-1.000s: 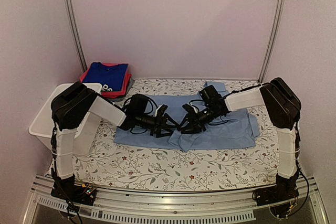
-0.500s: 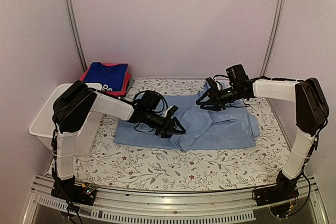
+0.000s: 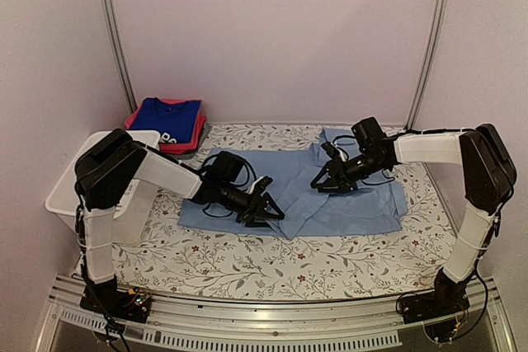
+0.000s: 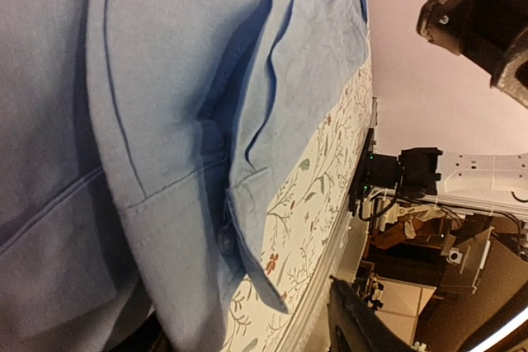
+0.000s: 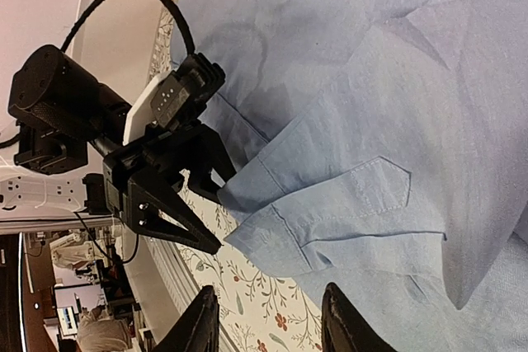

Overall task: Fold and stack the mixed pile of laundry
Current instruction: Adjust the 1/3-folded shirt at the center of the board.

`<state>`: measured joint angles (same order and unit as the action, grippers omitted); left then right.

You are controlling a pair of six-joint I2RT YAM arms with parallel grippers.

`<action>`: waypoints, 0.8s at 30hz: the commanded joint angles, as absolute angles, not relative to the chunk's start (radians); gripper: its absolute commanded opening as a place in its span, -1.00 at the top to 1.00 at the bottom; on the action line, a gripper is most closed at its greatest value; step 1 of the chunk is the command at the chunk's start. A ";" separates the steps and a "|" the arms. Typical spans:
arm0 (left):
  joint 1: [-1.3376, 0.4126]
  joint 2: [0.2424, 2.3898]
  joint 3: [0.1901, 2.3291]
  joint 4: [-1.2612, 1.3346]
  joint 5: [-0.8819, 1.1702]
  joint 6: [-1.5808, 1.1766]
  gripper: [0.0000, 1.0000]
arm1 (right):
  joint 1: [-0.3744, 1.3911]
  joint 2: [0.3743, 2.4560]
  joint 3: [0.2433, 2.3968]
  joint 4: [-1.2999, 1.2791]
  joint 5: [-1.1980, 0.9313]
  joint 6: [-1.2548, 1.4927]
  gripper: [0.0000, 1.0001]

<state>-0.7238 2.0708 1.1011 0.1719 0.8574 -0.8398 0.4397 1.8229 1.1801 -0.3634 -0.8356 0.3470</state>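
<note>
Floral table cover (image 3: 247, 265) carries the pale-blue button shirt (image 3: 363, 204), spread flat. The left gripper (image 3: 271, 213) sits open-jawed at the shirt's near edge, and the right gripper (image 3: 320, 185) hovers over the shirt's middle, jaws parted and empty. Both wrist views show the sleeve cuff (image 5: 330, 220) just beside the left fingers (image 5: 173, 218); the left wrist view cuts off most of the shirt.

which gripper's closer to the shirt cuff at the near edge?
Left. The left gripper sits open just left of the cuff, at the shirt near edge; the right gripper hangs farther back and to the right, over the shirt body.
</note>
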 commanded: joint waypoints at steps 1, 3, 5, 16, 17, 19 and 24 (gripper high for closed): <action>-0.730 2.127 1.197 0.140 0.825 -0.857 -0.01 | 0.407 1.829 1.135 -0.386 -0.767 0.348 0.18; -0.738 2.150 1.266 0.041 0.805 -0.821 0.08 | 0.385 1.795 1.102 -0.384 -0.748 0.362 0.18; -0.750 2.174 1.333 -0.082 0.786 -0.781 0.21 | 0.358 1.754 1.068 -0.384 -0.732 0.367 0.19; -0.677 2.099 1.491 -0.542 0.832 -0.557 1.00 | 0.254 1.650 0.856 -0.442 -0.555 0.340 0.26; -0.660 2.085 1.492 -0.586 0.828 -0.531 1.00 | 0.250 1.649 0.848 -0.443 -0.541 0.340 0.27; -0.619 2.057 1.480 -0.675 0.821 -0.473 1.00 | 0.246 1.649 0.836 -0.448 -0.516 0.341 0.27; -0.483 2.016 1.454 -0.869 0.778 -0.309 1.00 | 0.238 1.636 0.803 -0.455 -0.490 0.335 0.27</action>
<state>-0.5884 2.0731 1.4651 -0.6365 0.8089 -0.4839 0.2470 1.6665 0.8276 -0.4419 -0.5465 0.3496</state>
